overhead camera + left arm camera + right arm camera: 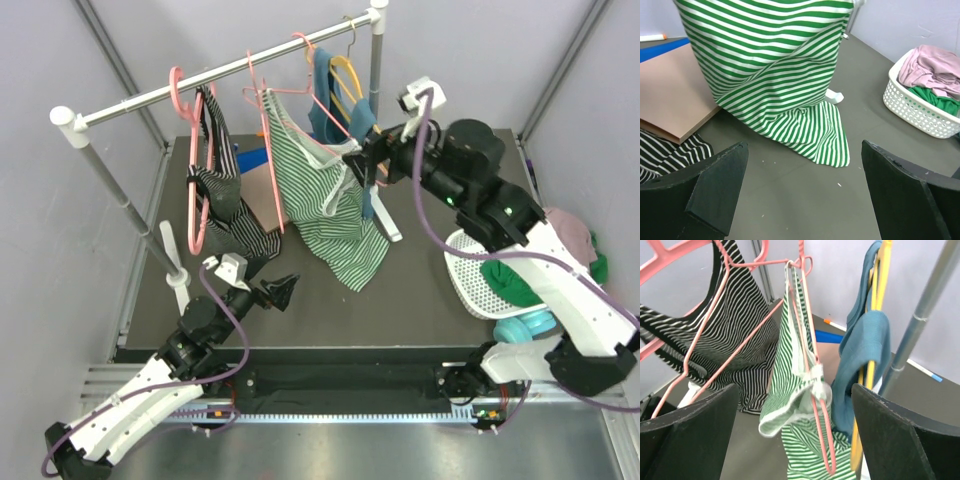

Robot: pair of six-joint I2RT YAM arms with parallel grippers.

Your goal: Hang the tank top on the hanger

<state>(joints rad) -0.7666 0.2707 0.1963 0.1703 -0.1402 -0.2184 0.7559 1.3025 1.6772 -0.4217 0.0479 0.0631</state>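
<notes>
Tank top [325, 195]: we find it draped on the hanger [807, 305], which hooks over the rail [220, 75]. Its hem trails onto the table [790, 210].
Right gripper [795, 392]: fingers spread wide, gripping nothing, facing the bunched neckline.
Left gripper [804, 145]: fingers spread wide, gripping nothing, low over the table near the hem.
Risk, slip: we judge the fabric unevenly seated. A tug on the bunched side could pull a strap off the hanger.
Risk, snag: the teal top [865, 345] hangs just beside the right finger, so closing there could catch the wrong garment.
Risk, drag: the left gripper could pin the hem and drag the top down.
Basket [917, 112]: holds a pink garment [935, 65] and a green garment [940, 100].
</notes>
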